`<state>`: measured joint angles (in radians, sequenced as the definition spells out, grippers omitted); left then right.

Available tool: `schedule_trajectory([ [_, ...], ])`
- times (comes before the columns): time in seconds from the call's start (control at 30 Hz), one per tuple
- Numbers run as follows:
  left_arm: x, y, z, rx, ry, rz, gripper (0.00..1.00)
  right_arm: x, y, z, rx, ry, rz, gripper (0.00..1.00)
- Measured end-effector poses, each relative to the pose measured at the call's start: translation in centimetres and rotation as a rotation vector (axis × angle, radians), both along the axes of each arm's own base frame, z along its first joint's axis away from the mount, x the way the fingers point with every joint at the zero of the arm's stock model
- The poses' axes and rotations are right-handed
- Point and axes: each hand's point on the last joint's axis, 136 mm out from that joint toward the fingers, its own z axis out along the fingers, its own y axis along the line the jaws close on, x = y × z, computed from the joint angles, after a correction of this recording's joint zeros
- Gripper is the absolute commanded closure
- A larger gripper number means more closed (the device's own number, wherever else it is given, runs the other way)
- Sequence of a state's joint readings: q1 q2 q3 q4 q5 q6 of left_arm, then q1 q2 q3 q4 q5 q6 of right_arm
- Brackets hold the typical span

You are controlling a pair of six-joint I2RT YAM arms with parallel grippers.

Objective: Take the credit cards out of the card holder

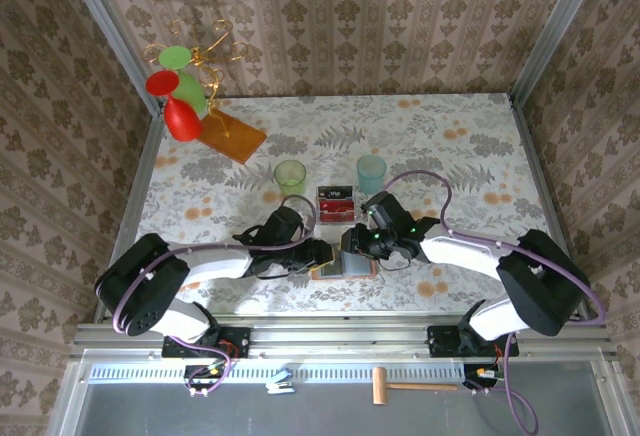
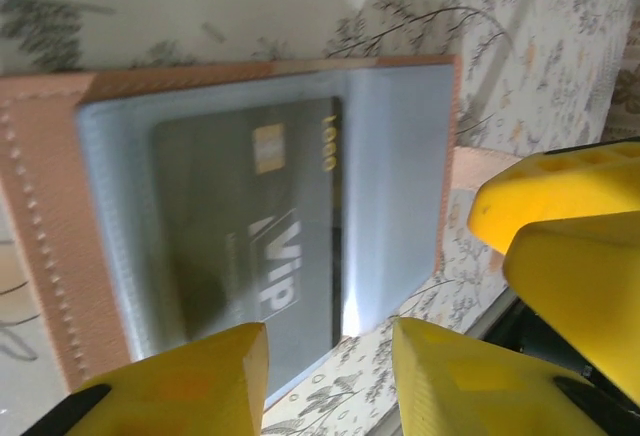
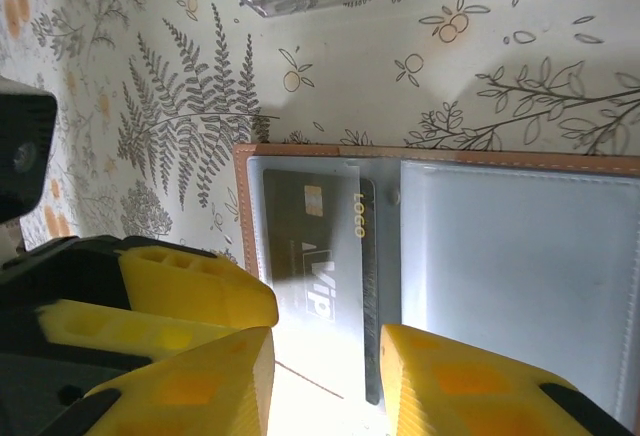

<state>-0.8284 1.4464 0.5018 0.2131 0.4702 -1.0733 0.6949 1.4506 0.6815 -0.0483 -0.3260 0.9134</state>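
Note:
The card holder (image 1: 347, 265) lies open on the table between my two grippers, tan leather round grey-blue panels (image 2: 400, 156). A black VIP credit card (image 2: 250, 226) sits under the clear sleeve of one panel (image 3: 315, 246); the other panel (image 3: 520, 266) looks bare. My left gripper (image 2: 330, 381) hovers open over the holder's near edge. My right gripper (image 3: 325, 391) is open too, low over the black card's end. Each gripper's yellow fingers (image 2: 560, 226) show in the other's wrist view (image 3: 190, 281). A red credit card (image 1: 335, 196) and a dark one lie in a clear tray (image 1: 335, 206).
A green cup (image 1: 290, 174) and a blue cup (image 1: 371, 171) stand behind the tray. An orange-brown board (image 1: 231, 134) with red and green pieces on a gold stand (image 1: 185, 86) is at the back left. Walls close in three sides.

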Motion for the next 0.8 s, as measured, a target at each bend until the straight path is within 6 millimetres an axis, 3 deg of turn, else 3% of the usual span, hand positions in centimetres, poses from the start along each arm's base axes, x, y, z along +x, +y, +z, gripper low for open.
schedule_trajectory([
  [0.33,-0.2,0.9,-1.1,0.011,0.008,0.020,0.70,-0.2,1.6,-1.3,-0.006,0.042,0.036,0.71],
  [0.8,0.0,1.3,-1.1,0.002,-0.008,0.039,0.72,-0.6,2.7,-2.8,-0.010,0.078,0.069,0.72],
])
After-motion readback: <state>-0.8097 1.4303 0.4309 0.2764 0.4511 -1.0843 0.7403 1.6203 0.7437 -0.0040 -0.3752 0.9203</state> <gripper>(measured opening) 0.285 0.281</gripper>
